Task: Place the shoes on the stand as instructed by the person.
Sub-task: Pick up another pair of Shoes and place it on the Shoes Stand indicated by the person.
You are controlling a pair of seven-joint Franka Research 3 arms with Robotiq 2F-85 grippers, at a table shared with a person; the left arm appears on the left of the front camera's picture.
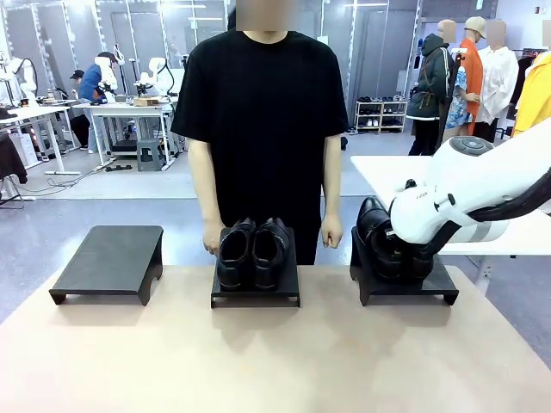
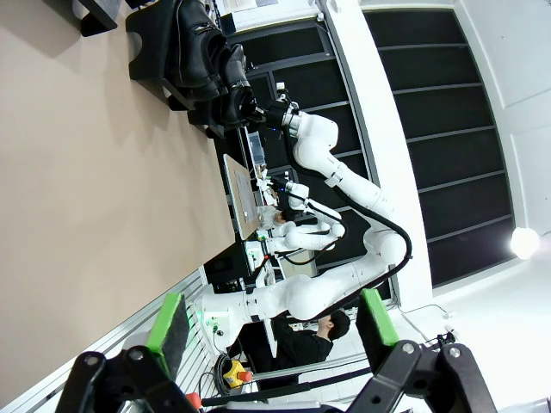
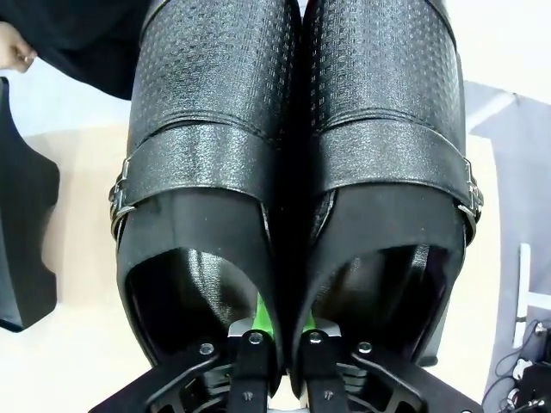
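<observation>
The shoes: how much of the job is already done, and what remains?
Done: one pair of shoes stands on the middle stand. In hand: the second pair sits on the right stand, with the right gripper at the heels, its fingers inside the shoes on either side of the two touching inner walls. Left: letting go and pulling back. The left stand bears no shoes; the left gripper is open.

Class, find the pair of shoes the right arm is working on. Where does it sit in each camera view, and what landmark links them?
Front view: pair of shoes on the right stand, partly behind the arm.
Left wrist view: top, left of centre.
Right wrist view: close up, across the middle, right claw at the heels.
Shared landmark: that stand.
</observation>
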